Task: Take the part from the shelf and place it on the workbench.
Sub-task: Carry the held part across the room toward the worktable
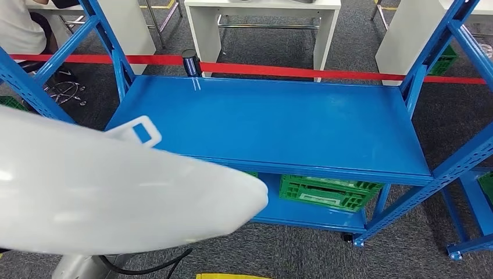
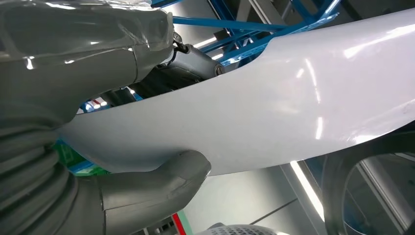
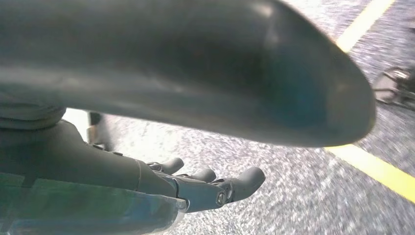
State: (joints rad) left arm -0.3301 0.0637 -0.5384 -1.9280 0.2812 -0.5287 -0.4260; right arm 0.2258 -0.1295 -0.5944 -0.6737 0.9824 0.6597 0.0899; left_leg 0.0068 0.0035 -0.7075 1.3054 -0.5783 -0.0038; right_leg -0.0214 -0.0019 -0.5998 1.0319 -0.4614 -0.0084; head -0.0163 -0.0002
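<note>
Big white glossy part (image 1: 116, 192) right up close in head view, covering lower left. Left hand (image 2: 73, 147) clamped on its edge, thumb (image 2: 166, 181) pressing one face, darker fingers (image 2: 191, 61) on other. Right hand (image 3: 147, 191) empty over the floor, fingers (image 3: 235, 186) stretched out, kinda loose. Beyond: blue shelf (image 1: 279, 122) top level, green crate (image 1: 325, 192) on lower level. Further back red barrier belt above grey carpet, white worktop (image 1: 261, 23), person (image 1: 20, 29) far left.
</note>
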